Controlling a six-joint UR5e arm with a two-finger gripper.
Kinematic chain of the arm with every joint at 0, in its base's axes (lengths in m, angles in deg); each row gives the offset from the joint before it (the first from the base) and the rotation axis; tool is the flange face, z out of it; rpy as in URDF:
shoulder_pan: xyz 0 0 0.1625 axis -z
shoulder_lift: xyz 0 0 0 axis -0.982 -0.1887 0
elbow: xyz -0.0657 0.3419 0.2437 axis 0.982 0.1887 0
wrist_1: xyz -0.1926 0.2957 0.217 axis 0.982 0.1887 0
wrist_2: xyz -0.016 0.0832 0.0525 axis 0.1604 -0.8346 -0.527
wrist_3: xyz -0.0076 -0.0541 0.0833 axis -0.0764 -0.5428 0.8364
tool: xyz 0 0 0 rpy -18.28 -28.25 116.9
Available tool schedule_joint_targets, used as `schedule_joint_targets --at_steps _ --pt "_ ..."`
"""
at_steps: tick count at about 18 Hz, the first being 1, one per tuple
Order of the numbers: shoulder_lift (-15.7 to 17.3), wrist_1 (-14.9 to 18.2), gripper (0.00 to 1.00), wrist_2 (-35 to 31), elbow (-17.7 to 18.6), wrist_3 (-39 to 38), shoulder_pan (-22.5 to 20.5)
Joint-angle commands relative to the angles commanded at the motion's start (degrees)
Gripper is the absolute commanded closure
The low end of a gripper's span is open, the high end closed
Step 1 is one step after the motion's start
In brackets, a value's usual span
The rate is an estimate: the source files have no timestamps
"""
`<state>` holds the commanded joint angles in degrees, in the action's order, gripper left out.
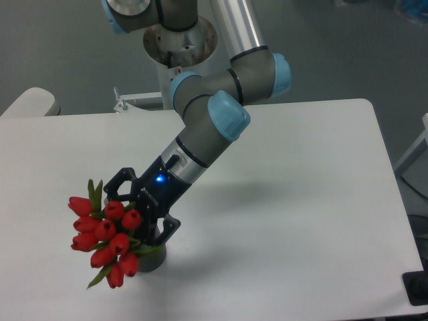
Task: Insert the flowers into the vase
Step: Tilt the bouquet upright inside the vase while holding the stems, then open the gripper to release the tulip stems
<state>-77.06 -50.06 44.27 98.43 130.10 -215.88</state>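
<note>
Flowers (pixel 105 234) left of vase (pixel 155 259), above table (pixel 301 200).

Arm folded over, reaching down toward the near-left corner

The arm comes off its silver column at the far side, bends at a grey elbow with light blue caps around the middle of the shot, then the forearm slants down and to the left. A small blue light glows on the black wrist section. The hand (pixel 137 221) sits at the low end, pointing down-left, with its dark fingers (pixel 119 182) spread out wide on both sides. Fingertips are partly hidden, so can't really tell if they're pressing on anything.
</note>
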Motion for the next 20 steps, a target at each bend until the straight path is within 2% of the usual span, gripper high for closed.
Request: schedule_joint_targets --at_steps 3,6,10,16,20 --pt "0.0 0.0 0.0 -0.1 0.1 1.6 -0.3" --pt "0.2 0.0 0.0 -0.2 2.0 5.1 -0.6" --pt "0.6 -0.1 0.0 -0.1 3.5 5.5 -1.4" --pt "0.5 0.0 0.0 -0.3 4.3 8.4 -1.8" --pt "0.6 0.2 0.0 -0.4 4.7 9.5 -3.6"
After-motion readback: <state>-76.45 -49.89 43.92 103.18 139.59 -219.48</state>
